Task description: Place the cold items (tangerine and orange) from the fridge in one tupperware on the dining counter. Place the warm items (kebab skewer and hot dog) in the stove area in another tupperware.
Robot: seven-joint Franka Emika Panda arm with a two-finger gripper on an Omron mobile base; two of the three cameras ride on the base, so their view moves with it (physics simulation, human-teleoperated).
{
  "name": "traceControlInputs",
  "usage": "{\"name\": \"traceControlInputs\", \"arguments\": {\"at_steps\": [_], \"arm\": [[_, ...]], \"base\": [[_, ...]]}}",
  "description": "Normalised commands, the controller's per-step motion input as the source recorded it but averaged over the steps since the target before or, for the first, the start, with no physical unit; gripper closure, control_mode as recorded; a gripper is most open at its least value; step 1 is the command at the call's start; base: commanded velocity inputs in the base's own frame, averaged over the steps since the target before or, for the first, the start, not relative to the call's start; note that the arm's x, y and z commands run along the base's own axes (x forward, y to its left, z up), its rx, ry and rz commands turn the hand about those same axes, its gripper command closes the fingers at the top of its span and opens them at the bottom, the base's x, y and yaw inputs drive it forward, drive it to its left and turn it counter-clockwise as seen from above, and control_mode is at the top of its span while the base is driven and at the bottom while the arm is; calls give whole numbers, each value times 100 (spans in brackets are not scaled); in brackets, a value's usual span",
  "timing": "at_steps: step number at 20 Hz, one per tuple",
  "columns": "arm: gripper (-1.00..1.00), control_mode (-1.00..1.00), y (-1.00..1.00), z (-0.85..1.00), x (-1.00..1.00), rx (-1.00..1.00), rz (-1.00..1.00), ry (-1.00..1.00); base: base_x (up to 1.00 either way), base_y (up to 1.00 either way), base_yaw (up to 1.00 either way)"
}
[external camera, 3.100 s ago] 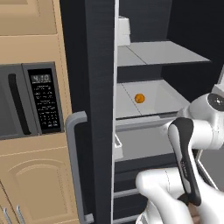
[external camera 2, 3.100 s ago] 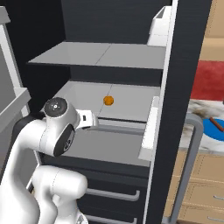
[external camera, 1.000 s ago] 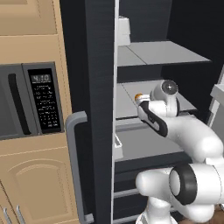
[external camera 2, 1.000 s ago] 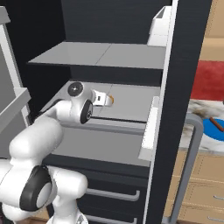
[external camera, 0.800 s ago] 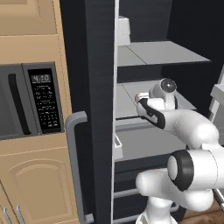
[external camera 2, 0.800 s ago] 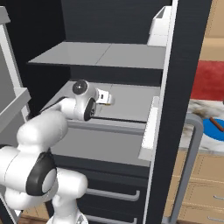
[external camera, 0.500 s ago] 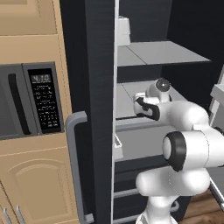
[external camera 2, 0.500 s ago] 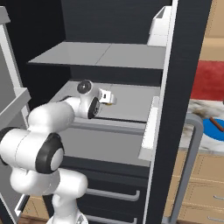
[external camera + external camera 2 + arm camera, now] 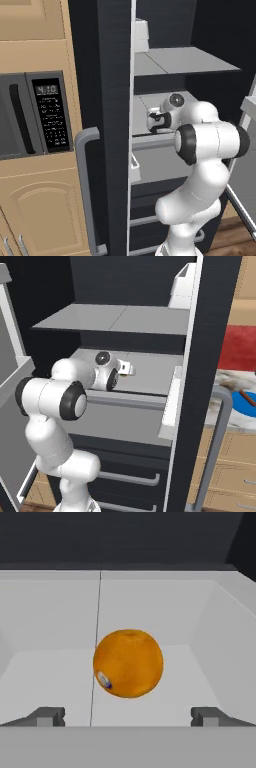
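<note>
Orange (image 9: 128, 663) sits on the white floor of a fridge bin (image 9: 215, 632), near the middle, free space on both sides and behind, back wall and right wall well apart from it. Round fruit, no clear long axis; small sticker faces lower left in hand view. Tool (image 9: 128, 717) wide open, fingertips (image 9: 47, 716) spread either side just short of the orange, not touching. Arm (image 9: 207, 140) reaches horizontally into the open fridge (image 9: 115, 321) under the grey shelf (image 9: 185, 60), elbow bent outward, hand level with the bin. Fridge door (image 9: 105, 125) stands open on the left, microwave (image 9: 35, 117) beside it.
</note>
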Motion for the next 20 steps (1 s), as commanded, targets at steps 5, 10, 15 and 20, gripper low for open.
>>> {"name": "traceControlInputs", "arguments": {"at_steps": [5,10,15,20], "arm": [[-100,-100,0,-30,62,0,0,0],[-100,-100,-1,-29,50,0,0,0],[-100,-100,-9,-28,42,0,-1,0],[100,-100,-2,-58,3,0,-6,4]], "base": [[0,0,0],[0,0,0],[0,0,0],[0,0,0]]}}
